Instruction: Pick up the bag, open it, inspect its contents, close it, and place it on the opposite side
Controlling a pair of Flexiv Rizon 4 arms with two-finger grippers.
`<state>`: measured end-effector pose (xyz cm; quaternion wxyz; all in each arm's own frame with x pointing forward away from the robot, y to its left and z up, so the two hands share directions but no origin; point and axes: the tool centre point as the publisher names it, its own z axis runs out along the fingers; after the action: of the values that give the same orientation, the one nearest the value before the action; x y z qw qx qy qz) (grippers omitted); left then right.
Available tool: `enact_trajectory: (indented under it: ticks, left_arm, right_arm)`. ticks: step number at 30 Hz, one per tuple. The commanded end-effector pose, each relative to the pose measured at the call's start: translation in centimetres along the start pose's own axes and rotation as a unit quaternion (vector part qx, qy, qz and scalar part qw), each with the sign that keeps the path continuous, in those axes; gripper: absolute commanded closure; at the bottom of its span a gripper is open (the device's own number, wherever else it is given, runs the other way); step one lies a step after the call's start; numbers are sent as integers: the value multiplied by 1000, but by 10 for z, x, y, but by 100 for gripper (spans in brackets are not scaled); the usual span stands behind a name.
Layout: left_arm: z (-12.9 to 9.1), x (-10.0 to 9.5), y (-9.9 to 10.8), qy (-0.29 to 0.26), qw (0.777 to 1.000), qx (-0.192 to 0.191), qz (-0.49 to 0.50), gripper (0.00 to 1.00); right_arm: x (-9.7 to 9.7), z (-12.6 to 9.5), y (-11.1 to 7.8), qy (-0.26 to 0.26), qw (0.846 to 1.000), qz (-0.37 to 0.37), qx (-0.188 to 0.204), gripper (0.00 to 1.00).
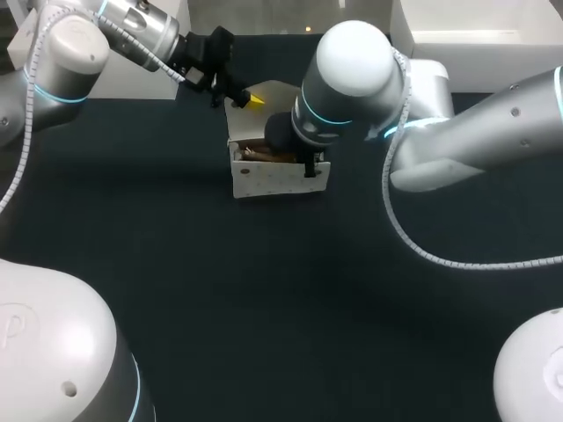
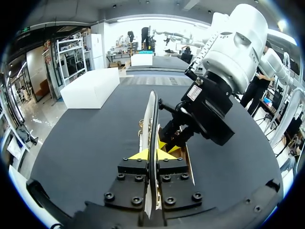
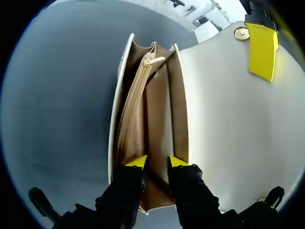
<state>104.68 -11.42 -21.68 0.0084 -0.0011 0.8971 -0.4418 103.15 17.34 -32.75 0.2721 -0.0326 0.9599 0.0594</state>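
**Q:** Two grippers on one bag [image 1: 277, 180]. Where is it, and who has what?

**A:** It stands upright on the table [image 1: 264, 308], toward the far side, roughly between my arms. My left gripper [image 2: 153, 153] is clamped on the flap [image 3: 228, 119] near the clasp [image 3: 242, 32], one finger on each face. It holds the flap raised behind the mouth. My right gripper [image 3: 157, 162] is dipped into the mouth at one end, fingers narrow with a small gap. I see nothing pinched between them, only tan lining [image 3: 157, 119] below.

**Q:** What shows inside?

**A:** A zip [image 3: 138, 95] pocket runs along one wall, with a plain compartment beside it. No loose contents show from here.

**Q:** How will it handle?

**A:** My guess is light, since it looks near empty, and semi-stiff. The walls stand by themselves and the flap sits flat like a board, so it should not slump when lifted. The outer skin looks smooth and is likely slippery to hard tips. I would grip an edge from both faces, not press on a broad panel. The lining looks soft and could snag, so the right should lift straight out.

**Q:** And where to hold it for the carry?

**A:** The flap's edge serves for closing. For carrying, I judge a wall's top rim, or the closed top, to be safer. Hanging the weight from the flap alone may let the body swing and tip on landing.
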Motion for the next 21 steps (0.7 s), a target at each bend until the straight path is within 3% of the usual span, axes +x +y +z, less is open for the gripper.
enact_trajectory:
  ticks: [1, 21]
  left_arm:
    - [2, -4, 3, 9, 1000, 4, -1, 100]
    - [7, -5, 6, 23, 1000, 4, 8, 100]
  right_arm:
    - [1, 10, 0, 9, 1000, -2, 1, 0]
    - [3, 16, -1, 26, 1000, -7, 6, 0]
